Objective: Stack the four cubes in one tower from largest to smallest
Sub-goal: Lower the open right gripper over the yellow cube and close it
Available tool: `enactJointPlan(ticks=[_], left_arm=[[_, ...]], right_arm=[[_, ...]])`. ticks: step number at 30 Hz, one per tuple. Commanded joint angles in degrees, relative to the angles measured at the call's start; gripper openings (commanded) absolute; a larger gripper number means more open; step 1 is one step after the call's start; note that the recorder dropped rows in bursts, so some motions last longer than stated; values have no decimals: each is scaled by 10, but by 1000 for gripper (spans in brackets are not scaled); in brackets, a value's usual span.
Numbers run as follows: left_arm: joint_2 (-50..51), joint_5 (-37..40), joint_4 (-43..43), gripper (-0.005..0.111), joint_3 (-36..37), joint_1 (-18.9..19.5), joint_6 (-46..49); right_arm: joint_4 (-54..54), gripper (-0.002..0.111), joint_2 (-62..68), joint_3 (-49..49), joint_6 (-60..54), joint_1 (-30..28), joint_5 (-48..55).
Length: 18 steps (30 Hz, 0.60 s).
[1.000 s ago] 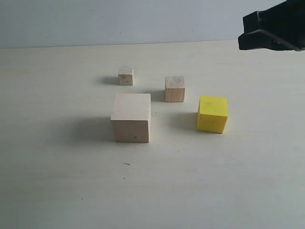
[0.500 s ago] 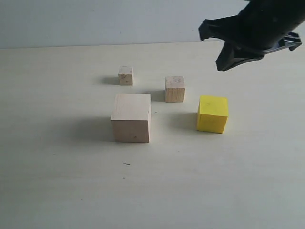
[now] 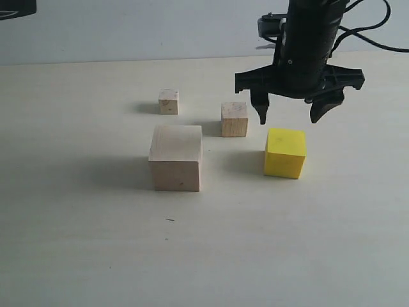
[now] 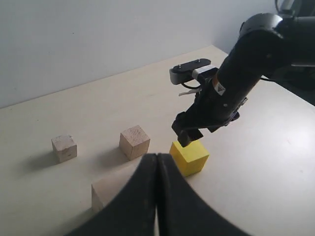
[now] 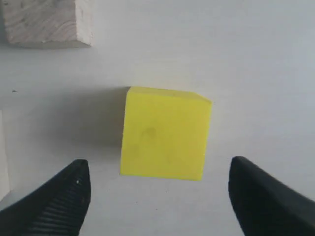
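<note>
All four cubes stand apart on the pale table (image 3: pixel 77 243). The large wood cube (image 3: pixel 176 157) is at the centre, the yellow cube (image 3: pixel 285 152) to its right. Behind them are the small wood cube (image 3: pixel 234 119) and the tiny wood cube (image 3: pixel 169 102). My right gripper (image 3: pixel 289 116) hangs open just above and behind the yellow cube (image 5: pixel 165 132), one fingertip on either side, nothing held. In the left wrist view my left gripper (image 4: pixel 157 162) is shut and empty, back from the large cube (image 4: pixel 110 187) and the yellow cube (image 4: pixel 191 156).
A grey wall (image 3: pixel 128 29) rises behind the table's far edge. Black cables trail off the right arm (image 3: pixel 310 45) at the upper right. A dark bit of the left arm (image 3: pixel 16 7) shows in the top left corner.
My right arm has swung in from the upper right and come down, its open gripper now just above the yellow cube. The cubes have not moved.
</note>
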Motion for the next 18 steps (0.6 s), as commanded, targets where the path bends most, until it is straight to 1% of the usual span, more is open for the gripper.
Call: enactJointPlan(ticks=[1,3,7,18], left_arm=[[-3,3,6,0,2,3,-2],[-3,3,11,0,2,3,-2],[-3,6,11,0,2,3,-2],[-3,6,13,0,2,3,-2]], right_arm=[[7,74,31,-6,19,-1,-11],[14,74,41,-6,19,-2,-32],[57,74,56,-17,19,-28,-27],[49,74,56,-17,19,-34,-25]])
